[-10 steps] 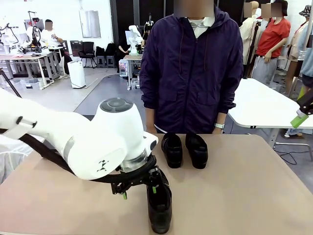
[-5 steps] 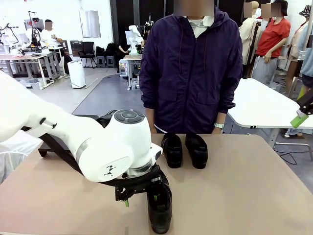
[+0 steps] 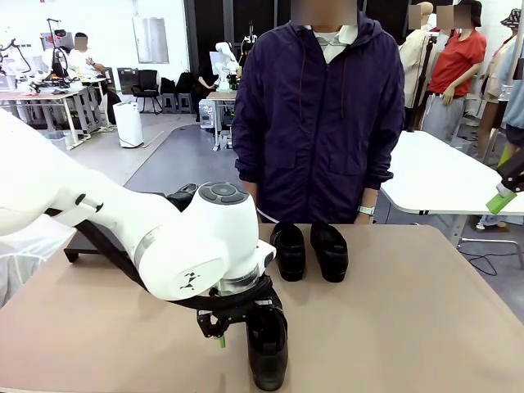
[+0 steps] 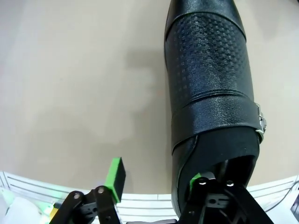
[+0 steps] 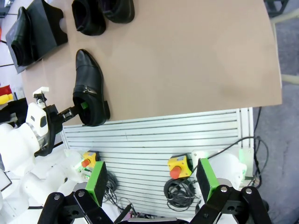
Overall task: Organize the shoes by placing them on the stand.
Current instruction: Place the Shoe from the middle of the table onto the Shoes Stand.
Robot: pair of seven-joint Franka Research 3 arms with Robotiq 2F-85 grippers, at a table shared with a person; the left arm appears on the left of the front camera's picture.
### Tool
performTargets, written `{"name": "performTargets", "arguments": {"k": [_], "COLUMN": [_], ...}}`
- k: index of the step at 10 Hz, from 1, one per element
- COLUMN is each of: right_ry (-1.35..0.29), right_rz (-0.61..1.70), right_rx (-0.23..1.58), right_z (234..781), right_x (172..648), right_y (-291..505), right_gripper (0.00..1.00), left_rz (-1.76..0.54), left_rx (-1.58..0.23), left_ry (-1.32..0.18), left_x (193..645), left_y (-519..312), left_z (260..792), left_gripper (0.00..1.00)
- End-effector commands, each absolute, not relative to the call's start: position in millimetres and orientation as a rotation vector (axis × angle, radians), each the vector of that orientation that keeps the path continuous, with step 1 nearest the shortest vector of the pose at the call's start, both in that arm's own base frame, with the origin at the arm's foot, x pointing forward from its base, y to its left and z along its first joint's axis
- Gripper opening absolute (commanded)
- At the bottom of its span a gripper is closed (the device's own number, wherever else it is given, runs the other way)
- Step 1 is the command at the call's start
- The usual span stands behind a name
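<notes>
The near shoe [image 4: 210,84] lies on the desk [image 4: 70,70] by the robot's edge. It is glossy leather, likely slippery but stiff at the heel collar, which looks the best hold. The left fingers [image 4: 115,178] straddle that collar, one inside, apparently not pinching yet; the right fingers [image 5: 205,179] stand wide, empty.
</notes>
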State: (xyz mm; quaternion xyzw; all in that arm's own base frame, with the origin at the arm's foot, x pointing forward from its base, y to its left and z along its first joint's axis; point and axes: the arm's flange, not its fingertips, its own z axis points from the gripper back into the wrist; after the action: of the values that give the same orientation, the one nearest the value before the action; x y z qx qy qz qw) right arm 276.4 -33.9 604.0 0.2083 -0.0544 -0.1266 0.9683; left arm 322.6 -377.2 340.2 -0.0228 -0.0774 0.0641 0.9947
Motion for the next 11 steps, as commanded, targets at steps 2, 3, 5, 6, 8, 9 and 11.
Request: {"name": "performTargets", "arguments": {"k": [2, 3, 5, 6, 8, 9, 11], "right_ry": [-0.108, -0.108, -0.108, -0.108, -0.108, -0.108, -0.108], "right_rz": [-0.241, -0.241, -0.241, -0.241, -0.241, -0.241, -0.241], "right_rx": [0.438, 0.438, 0.438, 0.438, 0.438, 0.438, 0.438], "right_z": [607.3, 607.3, 607.3, 607.3, 607.3, 607.3, 607.3], "right_x": [277.4, 277.4, 277.4, 277.4, 277.4, 277.4, 277.4], "right_y": [-34.1, -34.1, -34.1, -34.1, -34.1, -34.1, -34.1], "right_gripper": [1.00, 1.00, 1.00, 1.00, 1.00, 1.00, 1.00], "left_rz": [0.155, 0.157, 0.157, 0.161, 0.169, 0.172, 0.143], "left_rx": [-0.030, -0.037, -0.038, -0.043, -0.043, -0.048, -0.055], "left_ry": [-0.176, -0.180, -0.191, -0.191, -0.194, -0.207, -0.295], "left_x": [324.3, 324.1, 323.6, 322.9, 321.3, 320.3, 307.6], "left_y": [-385.0, -384.8, -384.9, -383.6, -380.0, -377.0, -370.2], "left_z": [340.2, 342.6, 345.6, 346.8, 349.2, 356.3, 410.0], "left_gripper": [0.00, 0.00, 0.00, 0.00, 0.00, 0.00, 0.00]}}
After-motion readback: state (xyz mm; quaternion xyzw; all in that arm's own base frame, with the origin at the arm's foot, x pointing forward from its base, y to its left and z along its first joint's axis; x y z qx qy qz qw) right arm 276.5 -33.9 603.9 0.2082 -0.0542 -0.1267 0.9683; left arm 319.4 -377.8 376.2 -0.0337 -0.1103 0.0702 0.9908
